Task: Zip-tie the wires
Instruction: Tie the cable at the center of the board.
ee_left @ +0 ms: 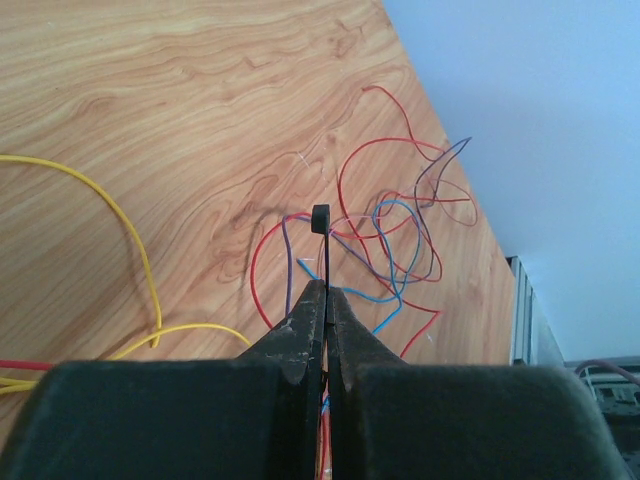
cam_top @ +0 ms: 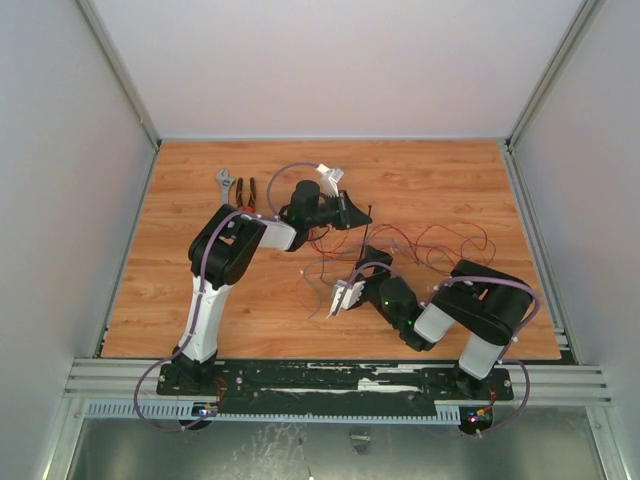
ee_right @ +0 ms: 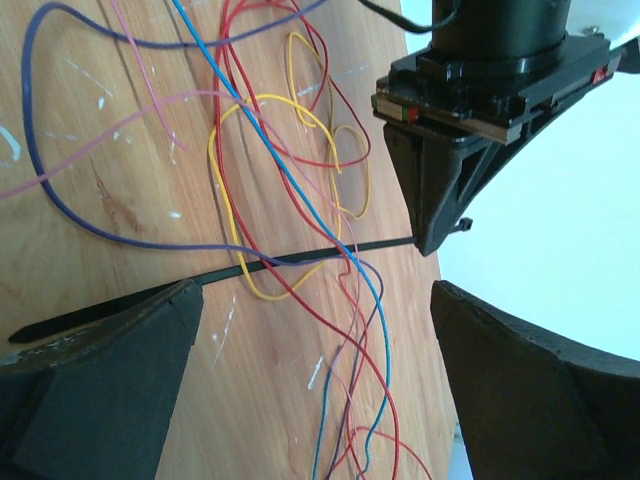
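Wood-grain table (cam_top: 200,310) inside white walls, 2 arms meeting mid-table. Your left claw (ee_left: 326,290) is clamped tight on the zip tie (ee_right: 300,256) just below its head, which pokes out past the tips in the left wrist view. From there the strip runs across the wires (ee_right: 250,105). Red, blue and yellow strands cross it, but over vs under I can't tell. Its tail ends beside 1 finger of your right claw (ee_right: 315,300), which stands wide w/ nothing in it, straddling strip and strands. Looks like the threading step: tie laid thru the tangle, not yet looped. Next, prob. pinch the free tail w/ the right claw, bring it round the bundle and aim it at the head. That slot is tiny, so alignment needs care.
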You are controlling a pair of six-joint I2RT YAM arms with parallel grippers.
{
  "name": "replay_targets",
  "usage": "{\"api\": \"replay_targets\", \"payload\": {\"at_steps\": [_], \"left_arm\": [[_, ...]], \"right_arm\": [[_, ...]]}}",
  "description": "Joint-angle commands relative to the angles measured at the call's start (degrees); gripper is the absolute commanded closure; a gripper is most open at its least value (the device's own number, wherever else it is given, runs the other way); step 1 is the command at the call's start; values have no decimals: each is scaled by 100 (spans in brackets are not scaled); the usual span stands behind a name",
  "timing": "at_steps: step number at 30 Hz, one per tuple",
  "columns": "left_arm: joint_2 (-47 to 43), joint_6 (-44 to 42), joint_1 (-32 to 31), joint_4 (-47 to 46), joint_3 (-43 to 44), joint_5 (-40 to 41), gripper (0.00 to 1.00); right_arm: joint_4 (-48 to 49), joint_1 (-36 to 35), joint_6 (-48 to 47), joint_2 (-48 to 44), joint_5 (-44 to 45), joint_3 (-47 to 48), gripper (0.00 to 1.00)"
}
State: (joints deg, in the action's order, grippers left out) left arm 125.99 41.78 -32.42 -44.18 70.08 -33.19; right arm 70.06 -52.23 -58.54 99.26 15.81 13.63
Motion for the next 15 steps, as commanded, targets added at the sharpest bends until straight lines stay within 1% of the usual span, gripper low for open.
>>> {"api": "replay_targets", "payload": {"at_steps": [1, 6, 9, 15], "left_arm": [[-124, -91, 16, -21, 163, -91, 100], [-127, -65, 16, 75, 215, -117, 100], [-127, -49, 12, 130, 240, -126, 100], [-128, -67, 17, 304, 247, -101, 100]], "right_arm": [[162, 3, 44, -211, 300, -267, 1], [-73, 128, 230, -585, 224, -287, 1], [-85, 178, 200, -539, 218, -258, 1], [726, 229, -169, 16, 591, -404, 1]]}}
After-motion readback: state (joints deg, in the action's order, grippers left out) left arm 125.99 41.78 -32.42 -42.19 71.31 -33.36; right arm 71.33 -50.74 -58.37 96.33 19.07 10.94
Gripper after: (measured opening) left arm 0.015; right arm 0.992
